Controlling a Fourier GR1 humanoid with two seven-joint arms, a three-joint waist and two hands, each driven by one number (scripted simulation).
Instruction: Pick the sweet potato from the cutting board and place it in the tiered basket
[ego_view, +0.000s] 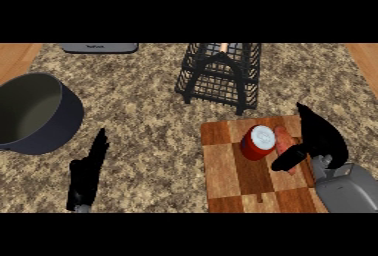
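Note:
An orange-pink sweet potato (283, 139) lies on the checkered wooden cutting board (225, 170), right beside a red can with a white top (258, 142). My right hand (319, 140) hovers over the board's right side, thumb curved below the potato and fingers stretched past its far side, partly hiding it. Its fingers are not closed round the potato. The black wire tiered basket (220, 75) stands beyond the board, at the back centre. My left hand (87, 172) rests open on the counter at the lower left, fingers up.
A large dark grey pot (33, 115) sits at the left edge. A grey appliance (100, 47) shows at the back left. The speckled counter top (148, 110) stretches between pot, basket and board.

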